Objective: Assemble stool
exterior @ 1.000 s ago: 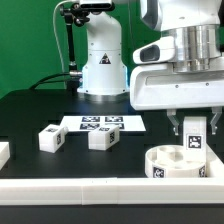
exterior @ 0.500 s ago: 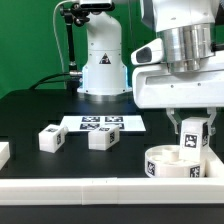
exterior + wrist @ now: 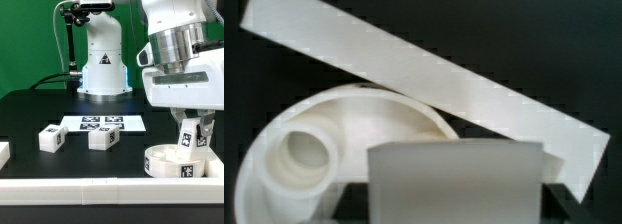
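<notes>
The round white seat [image 3: 178,164] lies on the black table at the exterior view's right, by the front rail. My gripper [image 3: 189,128] is shut on a white block leg [image 3: 188,138] with a marker tag, holding it tilted with its lower end in the seat. In the wrist view the leg [image 3: 455,182] fills the space between the dark fingers [image 3: 358,200], with the seat [image 3: 349,130] and a round hole [image 3: 299,158] beside it. Two more white legs [image 3: 52,137] [image 3: 101,139] lie on the table to the left.
The marker board [image 3: 103,124] lies flat behind the loose legs. A white border rail [image 3: 90,192] runs along the front edge and shows in the wrist view [image 3: 455,70]. Another white part [image 3: 4,152] sits at the far left. The arm's base [image 3: 102,65] stands at the back.
The gripper has tilted and turned with the leg, which now leans in the seat. The seat has shifted slightly, its tag now facing further left.
</notes>
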Controlling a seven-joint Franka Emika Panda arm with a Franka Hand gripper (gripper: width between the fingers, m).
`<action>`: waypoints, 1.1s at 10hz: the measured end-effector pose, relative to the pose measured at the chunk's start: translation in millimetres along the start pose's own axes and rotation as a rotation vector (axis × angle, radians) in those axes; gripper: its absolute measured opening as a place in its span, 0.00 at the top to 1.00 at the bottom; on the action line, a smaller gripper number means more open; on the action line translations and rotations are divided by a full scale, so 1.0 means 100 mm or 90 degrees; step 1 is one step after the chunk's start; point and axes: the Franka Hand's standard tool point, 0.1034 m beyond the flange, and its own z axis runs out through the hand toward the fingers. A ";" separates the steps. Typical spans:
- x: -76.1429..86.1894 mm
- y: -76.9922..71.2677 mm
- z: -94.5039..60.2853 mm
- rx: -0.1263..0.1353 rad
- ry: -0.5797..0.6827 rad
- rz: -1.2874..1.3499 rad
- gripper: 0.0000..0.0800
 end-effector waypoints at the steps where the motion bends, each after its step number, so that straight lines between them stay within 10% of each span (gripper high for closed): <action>1: 0.00 0.00 0.00 0.001 -0.002 0.042 0.57; 7: -0.04 0.00 0.01 0.009 -0.010 0.203 0.56; 9: -0.11 -0.06 -0.07 -0.013 -0.023 0.177 0.22; 11: -0.22 -0.15 -0.21 -0.021 -0.030 0.151 0.20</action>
